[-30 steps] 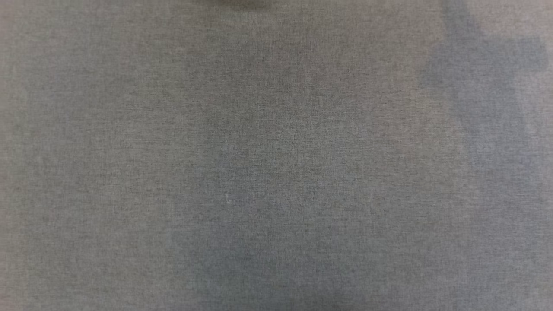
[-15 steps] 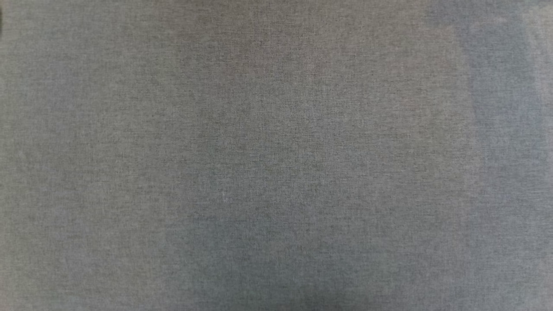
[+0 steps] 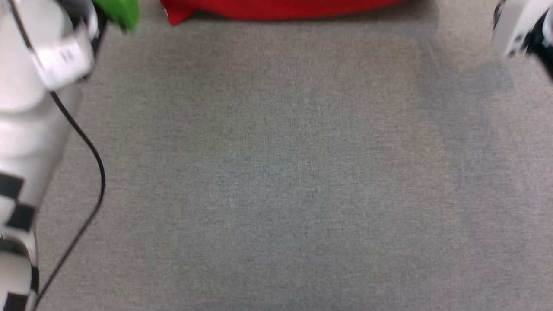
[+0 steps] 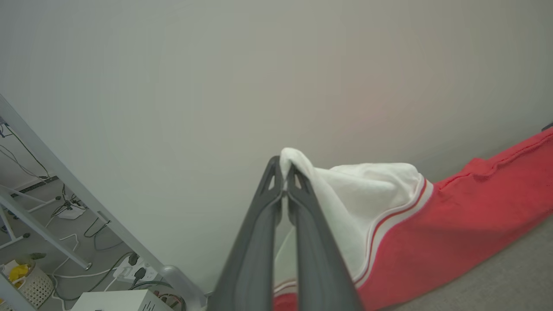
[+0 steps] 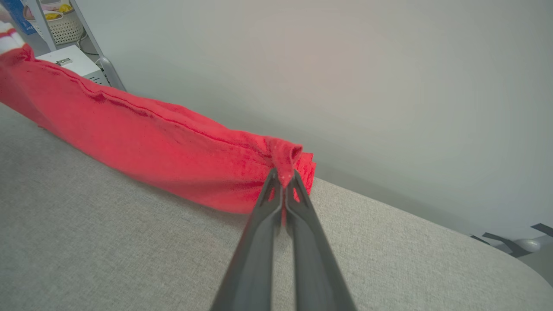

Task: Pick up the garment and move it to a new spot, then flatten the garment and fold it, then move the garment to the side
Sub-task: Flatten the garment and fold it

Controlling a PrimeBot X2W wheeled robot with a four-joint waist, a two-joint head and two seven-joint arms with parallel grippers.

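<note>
Head view: garment newly in frame along the top edge.

White forearm, black cable, long dark grey fingers

The grey cloth-covered bench lies open across its middle and near side. The red garment bars the far edge, with a plain wall behind it. The pale left forearm and its black cable block the left.
</note>
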